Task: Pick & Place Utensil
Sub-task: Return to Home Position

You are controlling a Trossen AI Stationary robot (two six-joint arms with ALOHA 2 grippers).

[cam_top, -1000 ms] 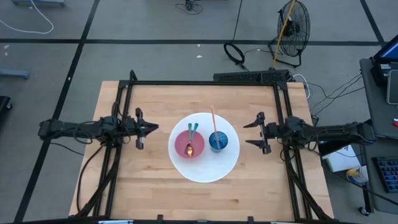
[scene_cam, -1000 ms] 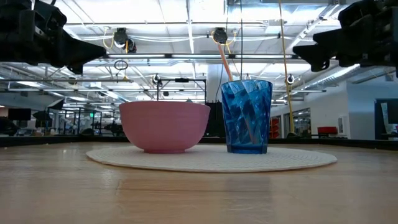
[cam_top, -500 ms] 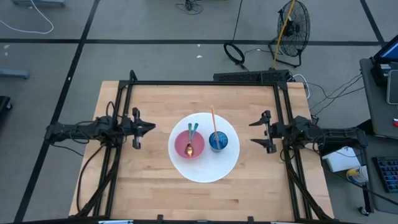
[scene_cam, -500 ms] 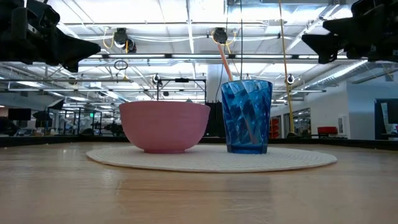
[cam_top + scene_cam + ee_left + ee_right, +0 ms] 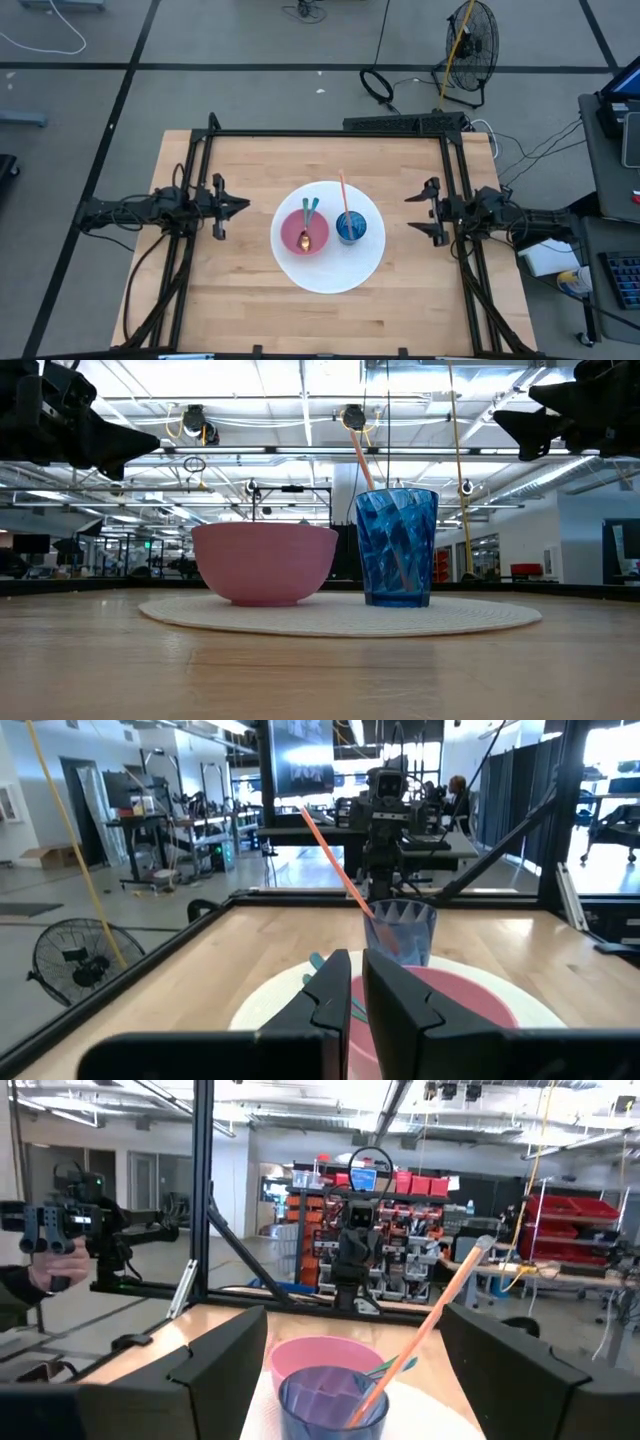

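Observation:
A round white mat lies mid-table. On it stand a pink bowl and a blue tumbler. A spoon and teal-handled utensils rest in the bowl and lean on its far rim. A long orange utensil stands in the tumbler, leaning on its rim. My left gripper hovers left of the mat, shut and empty; its closed fingers point at the bowl. My right gripper hovers right of the mat, open and empty, its fingers spread wide.
A black frame runs along the table's far edge and both sides. Bare wood lies in front of the mat. A fan and cables are on the floor beyond. A person's hand shows in the room behind.
My right gripper has drawn back toward the table's right edge, away from the tumbler, and stays open. My left gripper has drawn back slightly toward the left edge. Bowl, tumbler and utensils have not moved.

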